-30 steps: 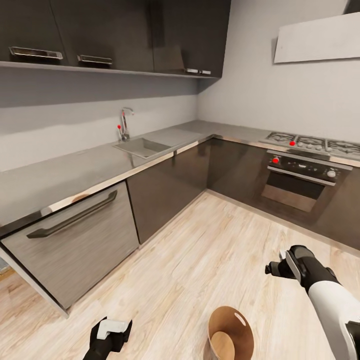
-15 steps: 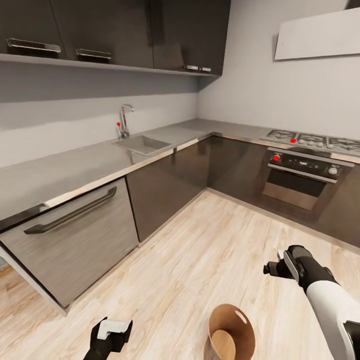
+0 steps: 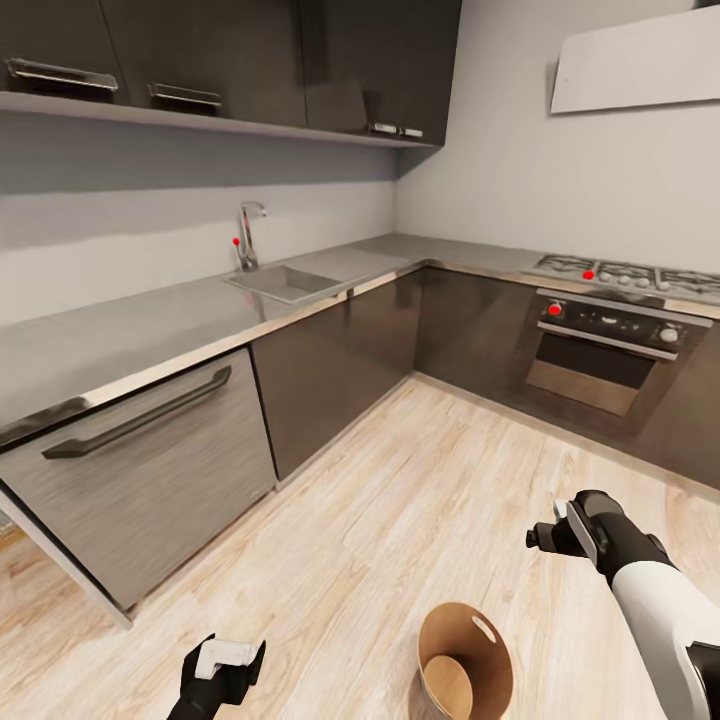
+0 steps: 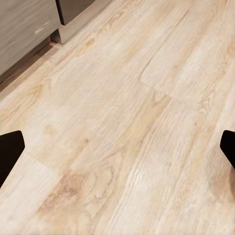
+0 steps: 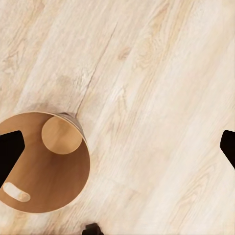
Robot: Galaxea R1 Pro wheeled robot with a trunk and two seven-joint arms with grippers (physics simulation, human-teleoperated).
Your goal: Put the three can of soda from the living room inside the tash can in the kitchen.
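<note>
Camera dipped slightly; scene otherwise unchanged. Tash can (image 3: pixel 463 660) stands upright on the kitchen floor, empty. Right end effector (image 3: pixel 541 537), wide open and empty, hangs nearer it than the left end effector (image 3: pixel 222 668), also spread empty.

Tan tash can (image 3: pixel 465 660) with brown inside on pale wood-grain floor (image 3: pixel 400 500), beneath dark grey cabinets (image 3: pixel 340 375).
</note>
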